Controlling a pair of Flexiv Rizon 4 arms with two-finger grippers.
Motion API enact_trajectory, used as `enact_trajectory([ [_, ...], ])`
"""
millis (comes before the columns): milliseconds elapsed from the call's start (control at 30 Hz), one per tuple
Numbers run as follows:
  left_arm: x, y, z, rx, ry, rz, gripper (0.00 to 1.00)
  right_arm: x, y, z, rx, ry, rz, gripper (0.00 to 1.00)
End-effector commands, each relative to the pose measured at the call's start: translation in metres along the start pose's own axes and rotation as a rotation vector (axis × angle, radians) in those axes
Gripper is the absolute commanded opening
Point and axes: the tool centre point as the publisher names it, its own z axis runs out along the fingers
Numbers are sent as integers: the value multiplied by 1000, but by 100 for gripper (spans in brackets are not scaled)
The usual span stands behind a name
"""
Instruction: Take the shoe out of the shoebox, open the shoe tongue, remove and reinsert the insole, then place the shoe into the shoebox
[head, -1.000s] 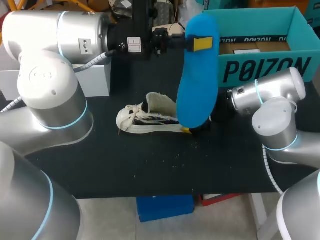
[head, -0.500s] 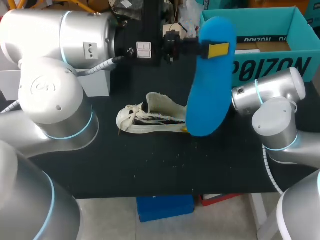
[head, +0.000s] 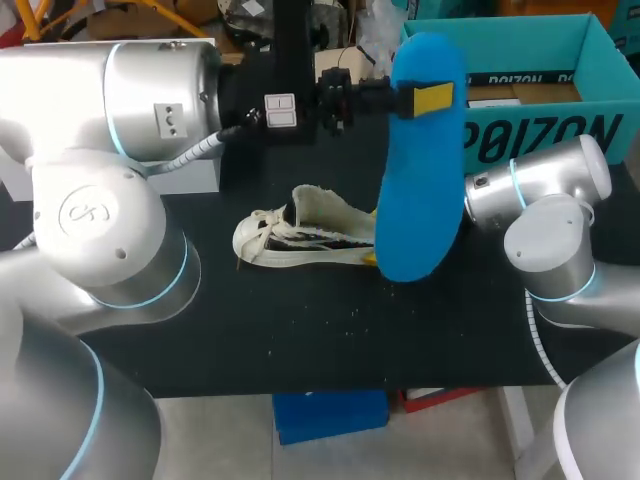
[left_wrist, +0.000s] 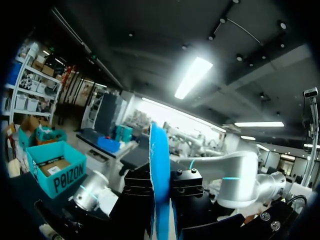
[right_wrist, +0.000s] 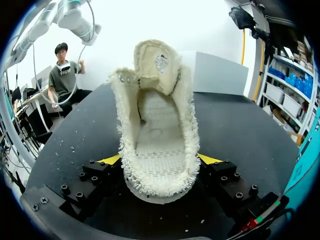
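Head view: left arm (head: 120, 200) comes in from the table's (head: 300, 340) left edge; left gripper (head: 425, 98) is clamped on the upper end of the blue insole (head: 420, 180); insole hangs in the air, long axis near upright, lower end down over the shoe's heel; shoe (head: 300, 240) lies about mid-table, long axis along the table's width, laced toe toward the left edge, heel toward the right; right gripper (head: 373, 259) is mostly hidden behind the insole, only a yellow bit at the heel, so probably on the shoe; teal shoebox (head: 530, 130) sits at the far right corner, open side up, well apart from the shoe; white box (head: 190, 160) toward the far left corner; bare table between shoe and near edge, and left of the toe.

Left wrist view: insole seen edge-on, upright, pinched between the two black fingers, which touch it from both sides; shoebox off beside and beyond the gripper.

Right wrist view: shoe sits between the fingers, heel nearest, toe pointing away, opening up, tongue (right_wrist: 155, 60) standing upright; both yellow fingertips (right_wrist: 111, 160) press the heel's sides, gripping the shoe; bare black table either side and ahead.
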Motion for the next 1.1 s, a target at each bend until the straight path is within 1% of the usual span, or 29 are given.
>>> enact_trajectory([
  [33, 2, 5, -3, 19, -9, 2, 0, -1, -2, 3, 2, 0, 1, 0],
  [267, 1, 5, -4, 22, -10, 2, 0, -1, -2, 3, 2, 0, 1, 0],
  [300, 1, 5, -4, 22, -10, 2, 0, -2, -1, 0, 11, -3, -3, 10],
  [333, 1, 5, -4, 22, -10, 2, 0, -2, 0, -1, 17, -5, -4, 38],
  [367, 1, 5, -4, 22, -10, 2, 0, -3, 1, -3, 36, -6, -7, 97],
  [400, 1, 5, -4, 22, -10, 2, 0, -5, 1, -5, 62, -3, -8, 100],
  [500, 1, 5, -4, 22, -10, 2, 0, -8, 4, -11, 123, 7, -22, 100],
  [600, 1, 5, -4, 22, -10, 2, 0, -10, 7, -17, 234, 27, -33, 100],
  [700, 1, 5, -4, 22, -10, 2, 0, -14, 10, -23, 305, 32, -30, 100],
  [767, 1, 5, -4, 22, -10, 2, 0, -14, 11, -26, 369, 39, -32, 100],
  [933, 1, 5, -4, 22, -10, 2, 0, -13, 16, -30, 533, 41, -52, 100],
  [1100, 1, 5, -4, 22, -10, 2, 0, -11, 21, -34, 688, 28, -114, 100],
])
